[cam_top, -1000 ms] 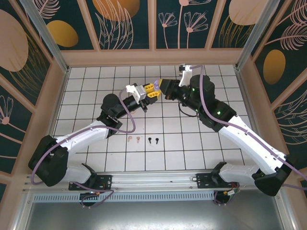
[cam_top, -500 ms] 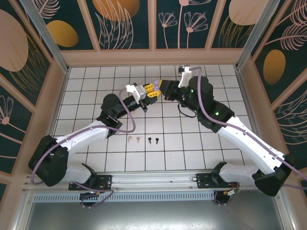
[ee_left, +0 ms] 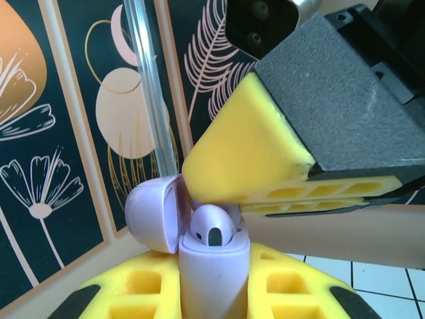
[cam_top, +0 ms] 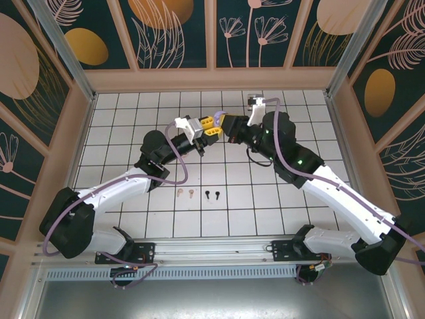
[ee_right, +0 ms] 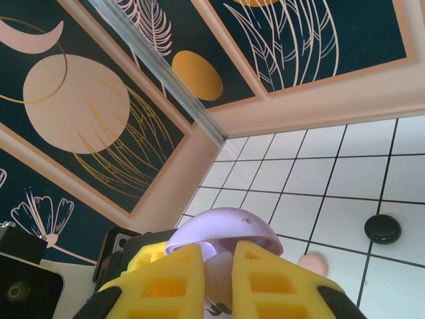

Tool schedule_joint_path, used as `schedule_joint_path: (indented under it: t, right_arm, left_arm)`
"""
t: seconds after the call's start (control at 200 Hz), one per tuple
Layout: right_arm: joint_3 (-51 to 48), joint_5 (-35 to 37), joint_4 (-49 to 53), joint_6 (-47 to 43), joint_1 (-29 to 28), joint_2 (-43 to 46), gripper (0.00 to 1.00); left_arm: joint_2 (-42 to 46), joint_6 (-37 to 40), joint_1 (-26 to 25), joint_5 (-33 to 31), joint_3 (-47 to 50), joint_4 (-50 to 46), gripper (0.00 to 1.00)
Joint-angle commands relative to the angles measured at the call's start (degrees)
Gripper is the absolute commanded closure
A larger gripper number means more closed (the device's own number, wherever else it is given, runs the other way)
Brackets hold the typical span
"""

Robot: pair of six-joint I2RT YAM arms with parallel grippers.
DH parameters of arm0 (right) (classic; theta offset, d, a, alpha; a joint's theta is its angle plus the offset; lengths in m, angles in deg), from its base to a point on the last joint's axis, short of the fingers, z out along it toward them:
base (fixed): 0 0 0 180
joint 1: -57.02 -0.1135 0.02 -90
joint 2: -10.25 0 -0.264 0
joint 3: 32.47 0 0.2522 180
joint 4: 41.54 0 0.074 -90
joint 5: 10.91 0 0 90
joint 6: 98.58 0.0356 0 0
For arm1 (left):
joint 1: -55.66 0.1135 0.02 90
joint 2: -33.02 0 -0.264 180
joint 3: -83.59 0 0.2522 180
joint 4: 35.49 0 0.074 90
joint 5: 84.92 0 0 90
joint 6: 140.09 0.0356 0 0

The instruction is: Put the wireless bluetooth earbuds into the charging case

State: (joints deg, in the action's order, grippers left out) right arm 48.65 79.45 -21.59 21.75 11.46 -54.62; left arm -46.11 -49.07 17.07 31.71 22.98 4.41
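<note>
Moved: right arm (cam_top: 325, 183) has shifted its wrist only slightly, and right gripper (cam_top: 227, 125) still sits close against left gripper (cam_top: 212, 125). Left arm and the buds on the tiles haven't shifted.
Top, grippers: tip to tip in the air over the far middle of the tiles (cam_top: 126, 126).
Top, pink buds (cam_top: 185, 193): pair lying side by side on a tile, nearer the arm bases.
Top, black buds (cam_top: 212, 195): pair just right of the pink ones, not touching them.
Left wrist, left gripper: yellow fingers (ee_left: 133, 292) clamped on both sides of lavender case (ee_left: 212, 272), which stands upright.
Left wrist, lid (ee_left: 156, 216): hinged open, tipped left.
Left wrist, lavender bud (ee_left: 211, 228): head seated in the case mouth, dark spot facing the camera.
Left wrist, right gripper: yellow tip right above the bud, up against the lid edge. Its two fingers lie stacked almost flat together, closed. Can't tell if anything is pinched.
Right wrist, right gripper: fingers (ee_right: 166, 282) leave only a narrow slot between them. The lid dome sits just past the tips.
Right wrist, black case (ee_right: 382, 228): round, flat on a tile, well off to the right.
Right wrist, pink object (ee_right: 313, 264): on the tiles, partly hidden behind the right-hand finger; can't tell what it is.
</note>
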Motion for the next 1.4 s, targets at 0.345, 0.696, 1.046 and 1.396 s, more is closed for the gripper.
schedule_joint_path:
  t: [0.345, 0.696, 1.046, 1.396]
  right_arm:
    - [2.08, 5.16, 4.50, 0.08, -0.58, 1.97, 0.43]
    - [7.68, 6.42, 12.60, 0.76, 1.60, 4.63, 0.33]
    - [18.78, -6.89, 22.98, -2.20, 11.62, -9.40, 0.77]
    - [27.79, -17.89, 31.35, -6.54, 13.58, -21.40, 0.95]
  left_arm:
    - [0.77, -1.34, -0.21, -0.70, -1.83, 5.31, 1.00]
    - [1.20, -1.74, -0.23, -0.84, 1.26, 4.57, 1.00]
    - [1.28, 0.02, -0.24, 5.58, 1.11, -5.35, 1.00]
    - [-0.65, 1.35, -0.44, 8.74, -1.47, -8.89, 1.00]
